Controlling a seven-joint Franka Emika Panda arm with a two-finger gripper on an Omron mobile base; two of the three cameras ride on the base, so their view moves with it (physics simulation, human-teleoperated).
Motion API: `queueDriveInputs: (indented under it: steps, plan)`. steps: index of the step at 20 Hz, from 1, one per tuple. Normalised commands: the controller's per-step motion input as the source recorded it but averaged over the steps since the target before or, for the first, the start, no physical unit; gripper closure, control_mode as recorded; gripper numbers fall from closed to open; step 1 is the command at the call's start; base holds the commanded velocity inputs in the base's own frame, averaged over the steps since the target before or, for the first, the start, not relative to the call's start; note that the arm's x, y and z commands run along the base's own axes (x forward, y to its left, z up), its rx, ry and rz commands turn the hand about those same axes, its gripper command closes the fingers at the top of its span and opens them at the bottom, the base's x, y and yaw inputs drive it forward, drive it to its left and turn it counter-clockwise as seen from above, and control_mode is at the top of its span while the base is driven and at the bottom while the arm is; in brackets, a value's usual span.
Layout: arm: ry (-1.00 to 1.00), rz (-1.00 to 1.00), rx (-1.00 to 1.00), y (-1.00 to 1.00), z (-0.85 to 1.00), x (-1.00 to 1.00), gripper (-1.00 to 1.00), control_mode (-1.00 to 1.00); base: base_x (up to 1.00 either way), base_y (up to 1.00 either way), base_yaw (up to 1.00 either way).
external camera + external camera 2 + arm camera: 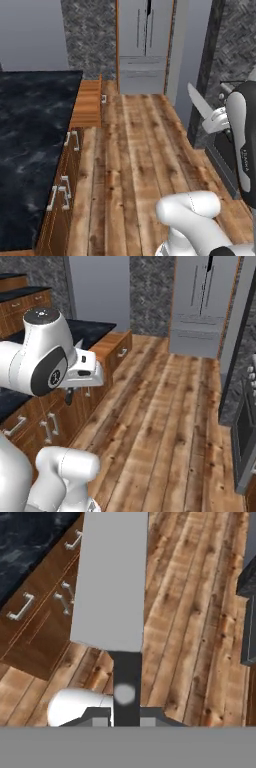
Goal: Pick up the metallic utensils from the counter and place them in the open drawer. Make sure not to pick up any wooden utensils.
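The knife is up in the air, well clear of the counter. In the left base view its silver blade sticks up and to the left out of the gripper, above the wooden floor on the right of the scene. In the hand view the blade runs broad and grey straight up the middle, with the dark handle dropping between the fingertips at the bottom. The jaws stand nearly closed, clamped on that dark handle.

Now the open drawer: it juts out from the far end of the cabinet run in the left base view, light reddish-brown wood, just past the far corner of the black marble counter. In the right base view the same drawer shows its front panel and a small metal pull, beside the arm's big white joint. From these angles I cannot tell whether anything lies inside it. The knife is well apart from the drawer, off to its right and nearer.

Below the counter, the closed cabinet fronts carry silver bar handles. At the far end stands a tall grey cabinet.

Writing: there is small dark lettering running down the arm's black-and-white link at the right edge of the left base view, too small to read.
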Motion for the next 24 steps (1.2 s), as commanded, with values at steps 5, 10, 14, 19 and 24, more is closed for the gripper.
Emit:
queueDriveInputs:
  steps: [5,10,14,19,24]
  plan:
    - [0.00,0.00,0.00,0.00,0.00,0.00,1.00,1.00,1.00,-0.63,0.01]
    - [0.00,0.00,0.00,0.00,0.00,0.00,1.00,1.00,0.90,-0.25,-0.12]
    - [0.00,0.00,0.00,0.00,0.00,0.00,1.00,1.00,0.52,0.47,-0.21]
    - [0.00,0.00,0.00,0.00,0.00,0.00,1.00,1.00,0.89,0.40,-0.22]
    - [0.00,0.00,0.00,0.00,0.00,0.00,1.00,1.00,1.00,0.03,-0.07]
